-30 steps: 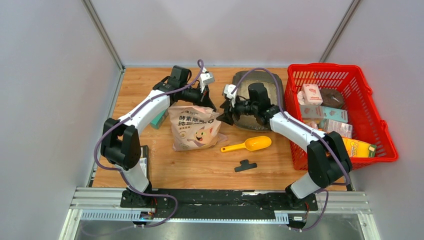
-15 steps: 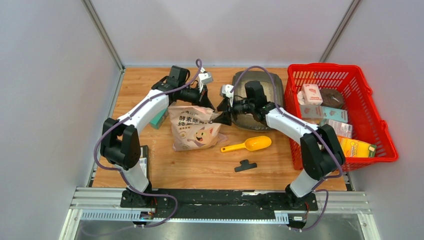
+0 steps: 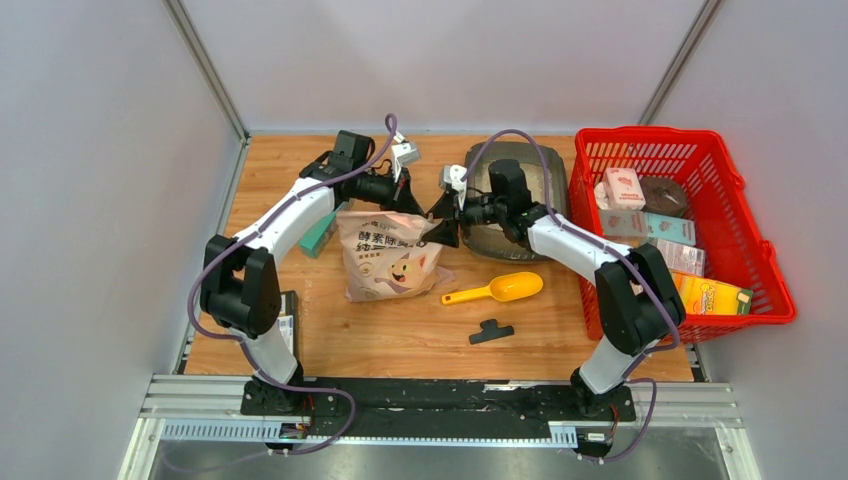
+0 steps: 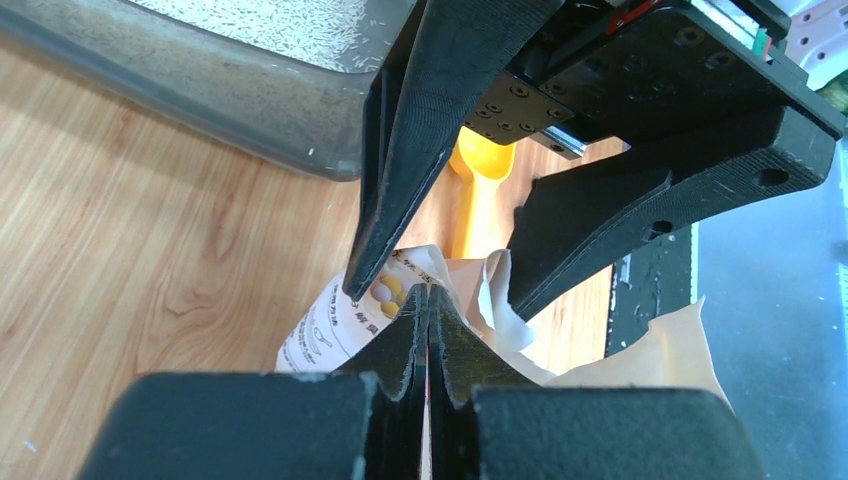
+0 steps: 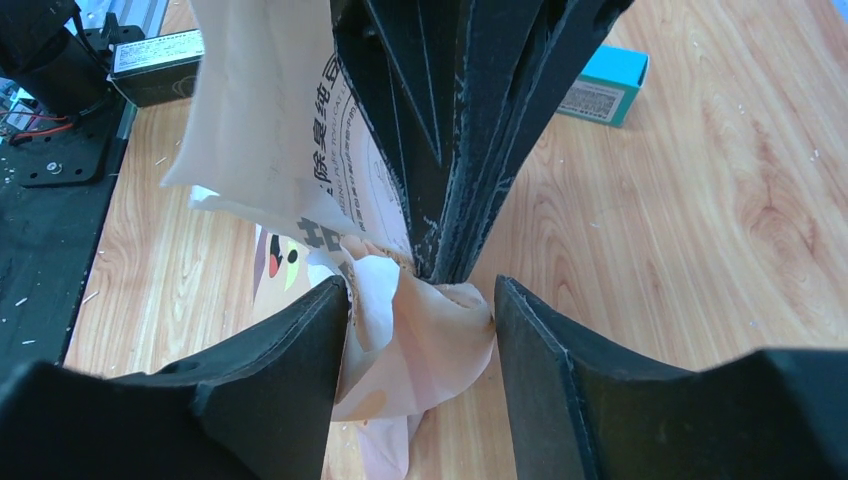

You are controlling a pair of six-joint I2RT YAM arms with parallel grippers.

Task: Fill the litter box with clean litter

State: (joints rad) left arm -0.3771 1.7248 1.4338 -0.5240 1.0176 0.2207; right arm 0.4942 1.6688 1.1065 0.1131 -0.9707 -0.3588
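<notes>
The litter box (image 3: 520, 205) is a dark grey tray behind my right arm; in the left wrist view its wall (image 4: 200, 90) holds pale clean litter (image 4: 290, 25). The pink-white cat bag (image 3: 388, 255) stands left of it. My left gripper (image 3: 411, 207) is shut on the bag's top edge (image 4: 428, 300). My right gripper (image 3: 441, 228) is open, its jaws straddling a crumpled fold of the bag top (image 5: 420, 290) just in front of the left gripper's shut fingers (image 5: 470, 130).
A yellow scoop (image 3: 497, 290) and a black clip (image 3: 491, 331) lie in front of the litter box. A red mesh basket (image 3: 745, 235) of boxes stands at the right. A teal box (image 3: 318, 238) lies left of the bag.
My right gripper has moved slightly left at the bag's top, beside the left gripper. The left gripper has stayed on the bag edge.
</notes>
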